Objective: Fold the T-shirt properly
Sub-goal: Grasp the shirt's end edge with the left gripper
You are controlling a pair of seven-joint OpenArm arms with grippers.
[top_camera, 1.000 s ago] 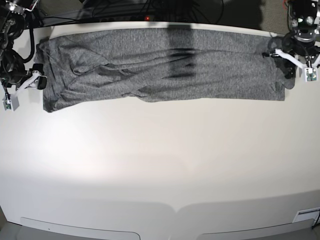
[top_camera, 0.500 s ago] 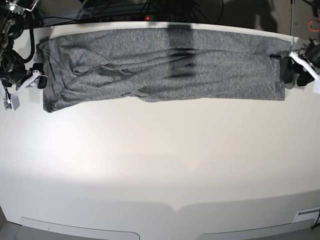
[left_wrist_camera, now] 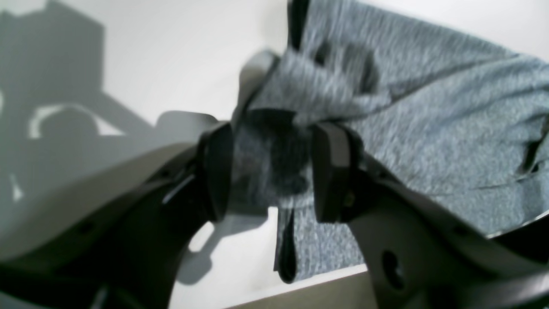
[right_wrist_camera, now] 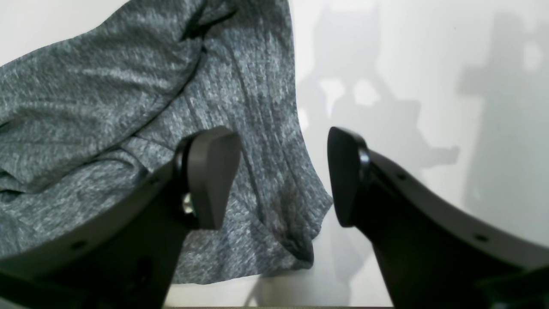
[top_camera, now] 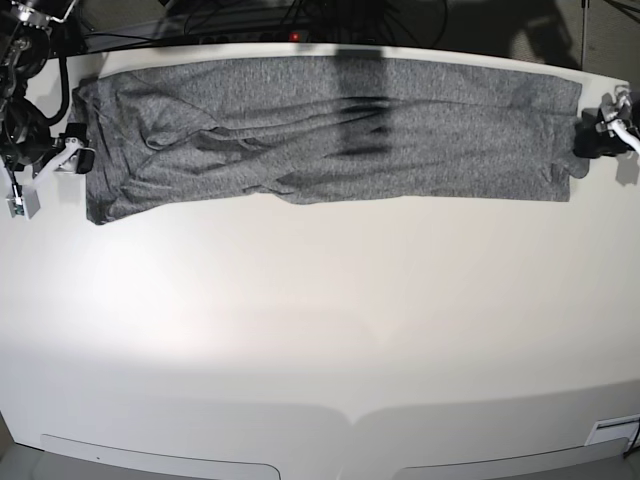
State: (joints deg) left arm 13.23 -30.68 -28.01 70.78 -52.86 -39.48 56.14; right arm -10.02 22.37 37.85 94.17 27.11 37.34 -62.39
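The heather-grey T-shirt (top_camera: pixel 330 125) lies spread in a long band across the far side of the white table (top_camera: pixel 320 320). My left gripper (top_camera: pixel 592 138) is at the shirt's right end. In the left wrist view its jaws (left_wrist_camera: pixel 268 171) stand wide, with a blurred bunch of the T-shirt's edge (left_wrist_camera: pixel 274 163) between the fingers. My right gripper (top_camera: pixel 78 160) hovers at the shirt's left end and is open (right_wrist_camera: pixel 283 176). One finger (right_wrist_camera: pixel 210 171) is over the T-shirt (right_wrist_camera: pixel 107 107), the other over bare table, with the shirt's corner (right_wrist_camera: pixel 300 240) below the gap.
Dark cables and equipment (top_camera: pixel 290 20) run behind the table's far edge. A dark shadow stripe (top_camera: pixel 360 110) crosses the shirt's middle. The table's near edge carries two flat panels (top_camera: pixel 160 455).
My left arm has swung right, from above the shirt's right end to just past it at the table edge. The right arm has barely moved.
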